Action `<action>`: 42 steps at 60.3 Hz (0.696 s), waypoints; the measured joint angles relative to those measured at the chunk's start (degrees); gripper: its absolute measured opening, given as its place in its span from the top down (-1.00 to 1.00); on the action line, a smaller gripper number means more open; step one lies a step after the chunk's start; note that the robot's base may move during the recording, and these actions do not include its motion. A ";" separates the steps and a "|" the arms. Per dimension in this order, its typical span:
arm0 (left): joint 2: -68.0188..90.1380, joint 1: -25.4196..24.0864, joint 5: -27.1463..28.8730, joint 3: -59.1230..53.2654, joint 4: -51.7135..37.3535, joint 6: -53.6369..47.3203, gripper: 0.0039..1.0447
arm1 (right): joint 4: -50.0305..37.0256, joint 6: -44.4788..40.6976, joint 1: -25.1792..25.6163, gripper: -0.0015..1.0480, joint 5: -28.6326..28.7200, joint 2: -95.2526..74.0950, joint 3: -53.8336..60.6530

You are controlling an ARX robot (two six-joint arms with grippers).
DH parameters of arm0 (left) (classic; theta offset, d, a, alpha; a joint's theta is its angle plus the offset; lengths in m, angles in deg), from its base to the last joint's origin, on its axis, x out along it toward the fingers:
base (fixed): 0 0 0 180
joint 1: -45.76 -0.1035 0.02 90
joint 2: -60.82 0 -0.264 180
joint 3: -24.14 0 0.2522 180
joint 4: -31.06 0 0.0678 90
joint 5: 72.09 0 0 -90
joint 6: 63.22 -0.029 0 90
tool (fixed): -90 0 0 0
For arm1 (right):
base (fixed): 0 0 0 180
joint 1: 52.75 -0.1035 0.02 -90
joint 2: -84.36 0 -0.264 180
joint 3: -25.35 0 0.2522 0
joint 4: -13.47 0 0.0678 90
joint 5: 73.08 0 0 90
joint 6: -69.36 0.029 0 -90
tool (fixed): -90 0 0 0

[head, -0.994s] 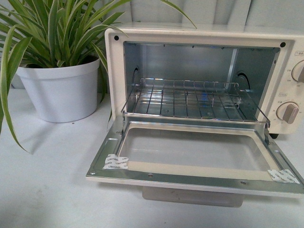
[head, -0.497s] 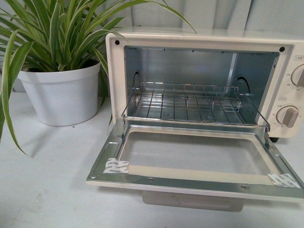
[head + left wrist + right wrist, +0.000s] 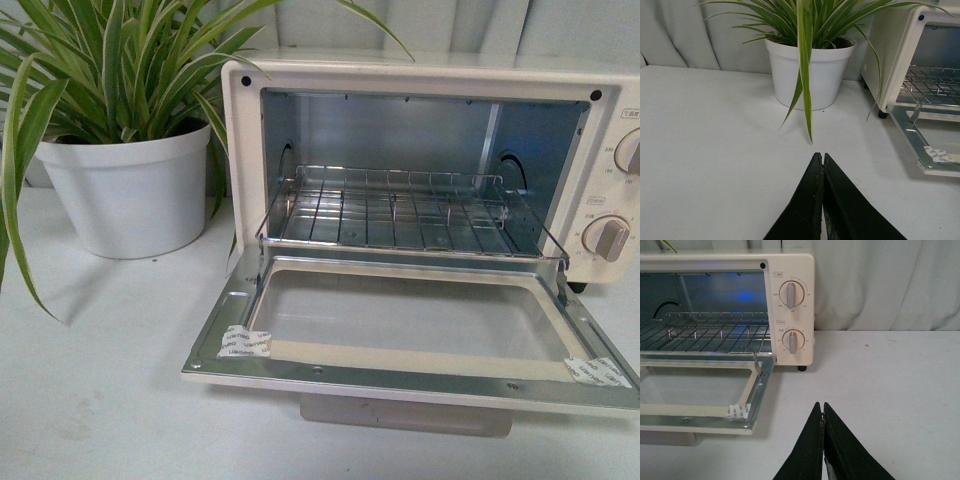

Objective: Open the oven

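The cream-white oven (image 3: 240, 150) stands with its glass door (image 3: 410, 325) folded fully down and flat. The wire rack (image 3: 400, 215) is pulled partly forward inside. Two round knobs (image 3: 791, 295) show on its right panel. The bar handle (image 3: 405, 413) shows under the door's front edge. The oven also shows in the left wrist view (image 3: 890, 55). My left gripper (image 3: 820, 156) is shut and empty over the bare table, to the left of the oven. My right gripper (image 3: 820, 405) is shut and empty over the table, to the right of the door. Neither gripper shows in the front view.
A spider plant in a white pot (image 3: 130, 190) stands to the left of the oven, its leaves (image 3: 805, 75) hanging toward my left gripper. A grey curtain (image 3: 890, 285) hangs behind the white table (image 3: 890, 385).
The front view has shifted slightly down and back up; the oven door stays folded down. No gripper appears in the earlier frames.
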 joint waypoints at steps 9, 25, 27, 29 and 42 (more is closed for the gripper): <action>0.00 -0.09 0.00 0.00 0.00 0.00 0.93 | 0.00 0.02 0.00 0.98 0.00 0.00 0.00; 0.00 -0.09 0.00 0.00 0.00 0.07 0.32 | 0.00 -0.09 0.00 0.45 0.00 0.02 0.00; 0.00 -0.09 0.00 0.00 0.00 0.07 0.18 | 0.00 -0.09 0.00 0.35 0.00 0.02 0.00; 0.00 -0.09 0.00 0.00 0.00 0.07 0.07 | 0.00 -0.09 0.00 0.21 0.00 0.02 0.00; 0.00 -0.09 0.00 0.00 0.00 0.07 -0.85 | 0.00 -0.09 0.00 -0.70 0.00 0.02 0.00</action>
